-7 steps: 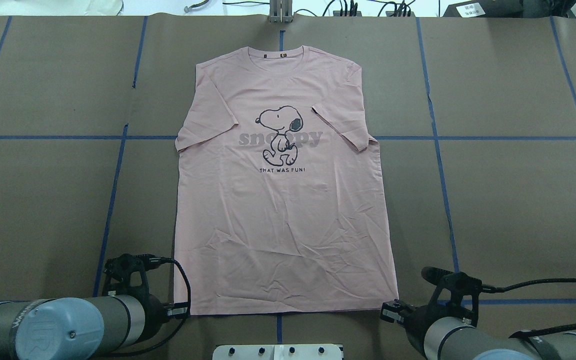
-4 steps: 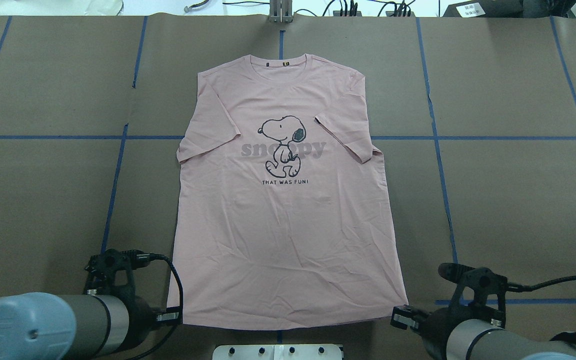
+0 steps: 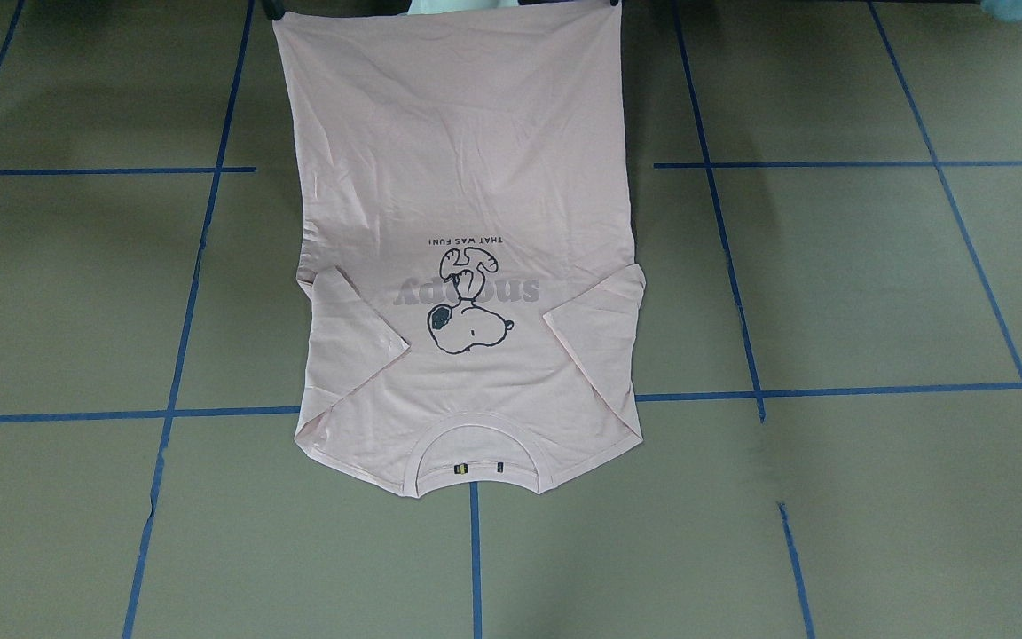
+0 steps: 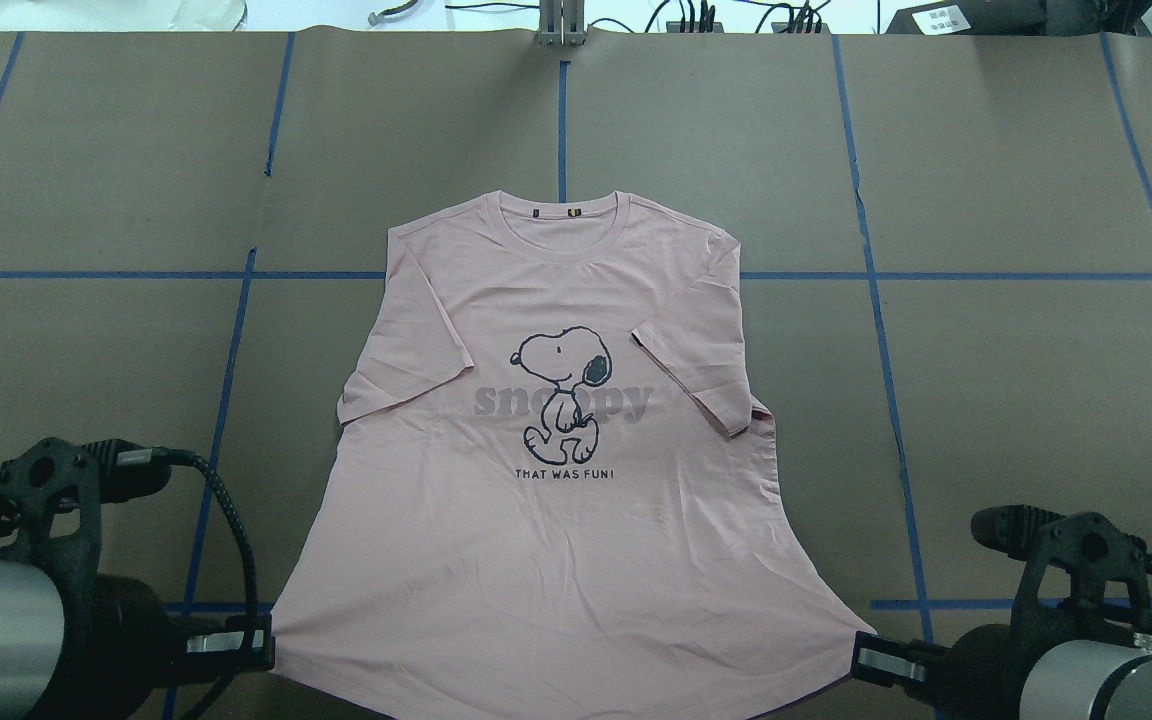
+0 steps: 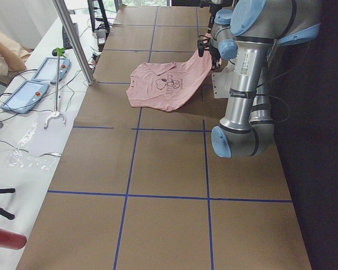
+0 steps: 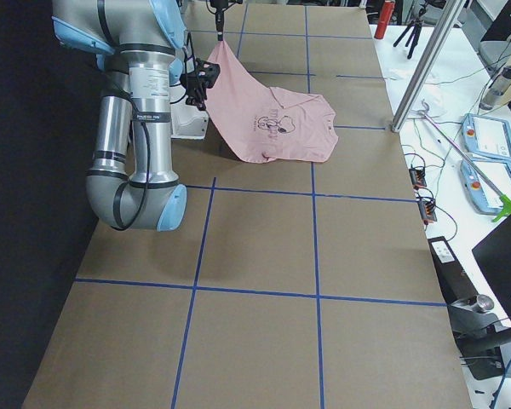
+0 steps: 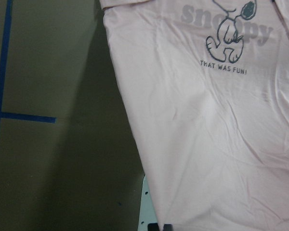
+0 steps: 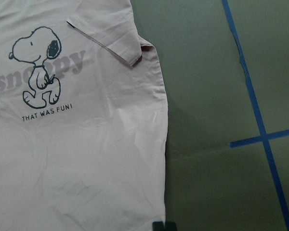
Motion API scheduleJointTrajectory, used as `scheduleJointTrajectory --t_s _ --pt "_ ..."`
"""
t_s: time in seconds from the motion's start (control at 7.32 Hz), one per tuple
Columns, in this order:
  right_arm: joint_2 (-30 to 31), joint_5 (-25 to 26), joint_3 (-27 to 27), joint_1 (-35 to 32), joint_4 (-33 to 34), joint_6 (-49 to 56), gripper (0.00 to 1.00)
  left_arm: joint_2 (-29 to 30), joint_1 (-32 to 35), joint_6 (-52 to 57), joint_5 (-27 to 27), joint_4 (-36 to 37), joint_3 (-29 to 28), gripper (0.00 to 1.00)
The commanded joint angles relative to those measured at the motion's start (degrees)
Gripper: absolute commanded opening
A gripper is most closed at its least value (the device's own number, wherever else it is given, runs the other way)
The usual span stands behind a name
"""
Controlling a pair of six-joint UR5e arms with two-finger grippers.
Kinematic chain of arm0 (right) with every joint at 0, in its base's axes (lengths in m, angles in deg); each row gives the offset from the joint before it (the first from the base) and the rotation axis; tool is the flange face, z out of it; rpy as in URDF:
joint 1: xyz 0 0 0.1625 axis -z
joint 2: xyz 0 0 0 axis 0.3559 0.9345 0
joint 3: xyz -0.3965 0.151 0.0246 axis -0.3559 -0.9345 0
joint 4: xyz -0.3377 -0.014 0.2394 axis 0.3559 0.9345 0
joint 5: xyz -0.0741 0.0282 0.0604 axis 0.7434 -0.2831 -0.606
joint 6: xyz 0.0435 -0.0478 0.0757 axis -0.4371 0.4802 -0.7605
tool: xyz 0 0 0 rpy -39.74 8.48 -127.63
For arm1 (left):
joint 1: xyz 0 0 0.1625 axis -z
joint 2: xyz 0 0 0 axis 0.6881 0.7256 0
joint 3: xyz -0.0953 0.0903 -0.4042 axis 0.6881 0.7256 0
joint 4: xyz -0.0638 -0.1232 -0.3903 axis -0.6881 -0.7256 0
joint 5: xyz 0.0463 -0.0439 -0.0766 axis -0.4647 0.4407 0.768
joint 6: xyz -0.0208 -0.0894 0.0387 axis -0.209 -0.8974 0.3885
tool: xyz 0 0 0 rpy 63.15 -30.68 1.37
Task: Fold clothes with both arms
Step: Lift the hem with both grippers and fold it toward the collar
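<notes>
left arm: the left arm (image 4: 6, 640) is raised high over the table's near edge, its gripper pointing nearly straight down at the shirt.
right arm: the right arm (image 4: 1106, 685) mirrors it from the other side, also raised high and pointing nearly straight down.
left gripper: the left gripper (image 4: 258, 640) is pinched tight on the near left hem corner.
right gripper: the right gripper (image 4: 868, 660) is clamped on the near right hem corner.
T-shirt: the pink T-shirt (image 4: 556, 540) is at the table's middle. Its hem (image 4: 356, 690) is held up off the surface between the two grippers, and the cloth slopes down to the chest and collar (image 4: 558, 225), which lie flat.
surroundings: the table (image 4: 1036, 400) is covered in brown paper crossed by blue tape lines (image 4: 876, 330). Teach pendants (image 5: 22, 97) and a metal post (image 5: 73, 40) stand at the far side, well apart from the shirt.
orientation: the long axis runs straight away from the robot, collar at the far end. The dog print (image 4: 561, 395) faces up, and both sleeves (image 4: 696, 370) are folded in on the front.
</notes>
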Motion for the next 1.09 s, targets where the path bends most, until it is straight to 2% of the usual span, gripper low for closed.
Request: scheduleJointTrajectory --t_s 0.0,0.27,0.55,0.68,0.96 --pt "-9.1 -2.9 -8.2 -9.2 0.5 6.7 0.0 6.9 10.9 12.2 0.5 0.1 -12.9 0.0" --pt "-17.8 -7.4 -20.5 -20.3 -0.2 14.7 0.0 8.7 19.7 21.5 0.7 -3.3 -21.5 0.0" --pt "-19.0 -9.4 -26.3 -28.4 -0.6 22.0 0.0 9.7 23.1 23.3 0.6 -8.4 -28.4 0.0" --pt "-21.1 -9.8 -31.0 -32.1 -2.5 24.2 0.0 10.6 23.6 23.4 0.4 -11.9 -32.7 0.0" --pt "-21.6 -11.8 -42.3 -36.3 -14.7 26.7 0.0 12.1 25.1 23.6 0.2 -20.0 -41.9 0.0"
